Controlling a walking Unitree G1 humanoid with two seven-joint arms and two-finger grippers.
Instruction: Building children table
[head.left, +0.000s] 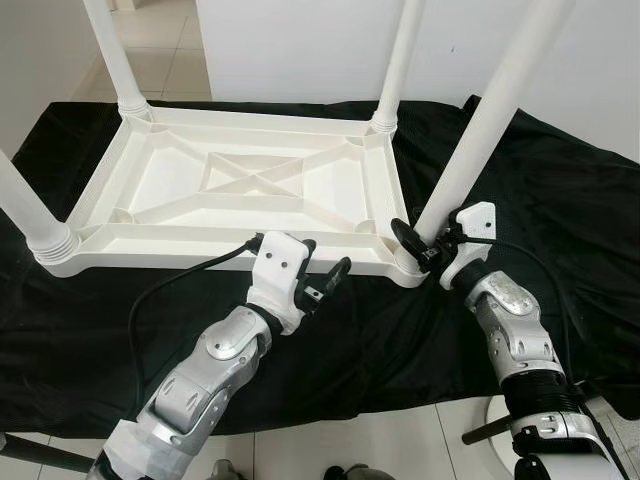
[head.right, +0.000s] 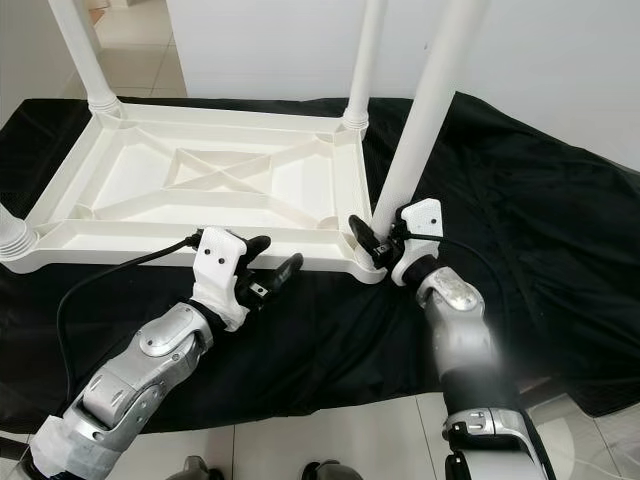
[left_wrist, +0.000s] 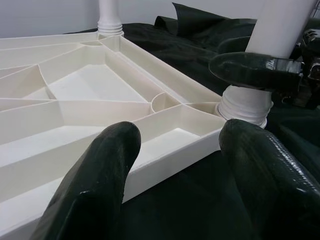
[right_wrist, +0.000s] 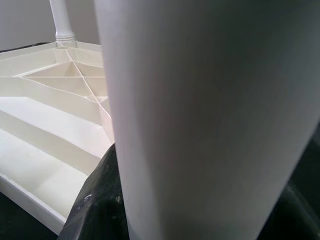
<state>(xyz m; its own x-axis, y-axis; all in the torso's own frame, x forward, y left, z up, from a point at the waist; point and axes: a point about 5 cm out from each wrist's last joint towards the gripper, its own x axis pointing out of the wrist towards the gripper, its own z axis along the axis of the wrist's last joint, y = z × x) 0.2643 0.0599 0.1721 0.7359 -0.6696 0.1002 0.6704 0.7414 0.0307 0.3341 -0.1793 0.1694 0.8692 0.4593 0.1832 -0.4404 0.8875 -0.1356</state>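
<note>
Left end effector (head.left: 325, 280) spread, hovering beside upturned table top (head.left: 250, 190) rim; right end effector (head.left: 425, 243) pinching near-corner leg (head.left: 480, 130) base.

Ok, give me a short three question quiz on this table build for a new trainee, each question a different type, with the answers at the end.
1. True or false: the tabletop lies upside down on the black cloth.
2. Which gripper is closed around a table leg?
A. left gripper
B. right gripper
C. both
3. Fill in: the number of legs standing up from the tabletop corners is ____.

Key:
1. True; its ribbed underside faces up.
2. B; its fingers sit around the base of the near right leg, while the left gripper is open, just off the tabletop's near edge.
3. Four.
</note>
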